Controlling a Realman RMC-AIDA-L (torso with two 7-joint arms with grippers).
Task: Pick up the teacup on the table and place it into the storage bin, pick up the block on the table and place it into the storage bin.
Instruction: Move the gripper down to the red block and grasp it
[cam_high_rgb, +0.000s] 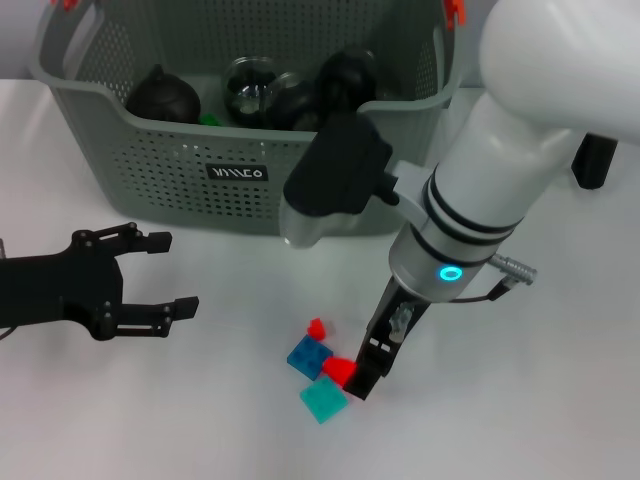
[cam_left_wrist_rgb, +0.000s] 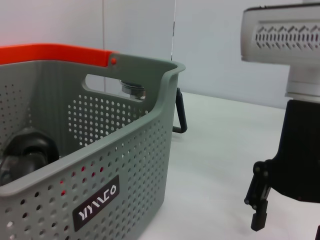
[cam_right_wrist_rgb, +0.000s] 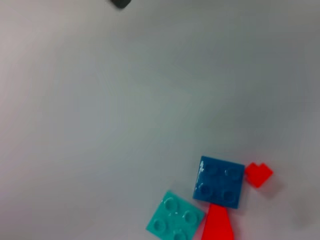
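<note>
The right gripper (cam_high_rgb: 362, 372) is down at the white tabletop (cam_high_rgb: 520, 400), its black fingers open beside a red block (cam_high_rgb: 340, 371). Just beside it, on its left, lie a teal block (cam_high_rgb: 323, 401) and a dark blue block (cam_high_rgb: 307, 356), with a small red block (cam_high_rgb: 317, 327) just beyond the blue one. The right wrist view shows what the head view leaves vague: the studs on the teal block (cam_right_wrist_rgb: 175, 218) and the blue block (cam_right_wrist_rgb: 220, 182), the blue one touching the red block (cam_right_wrist_rgb: 217, 227), the small red block (cam_right_wrist_rgb: 258, 173) just beside the blue one's edge, and the teal one's corner beside the red block. It shows none of the gripper's own fingers.

The left gripper (cam_high_rgb: 160, 275) hovers well to the left of the blocks, its fingers spread apart and holding nothing. The storage bin (cam_high_rgb: 240, 190) stands beyond both grippers, its labelled wall facing them. Only the head view shows its contents from above: dark rounded objects (cam_high_rgb: 165, 95) and a clear jar (cam_high_rgb: 250, 85). The left wrist view alone shows the storage bin's (cam_left_wrist_rgb: 125, 170) orange rim clip (cam_left_wrist_rgb: 55, 52) from the side and the right arm (cam_left_wrist_rgb: 295, 165) farther off.
</note>
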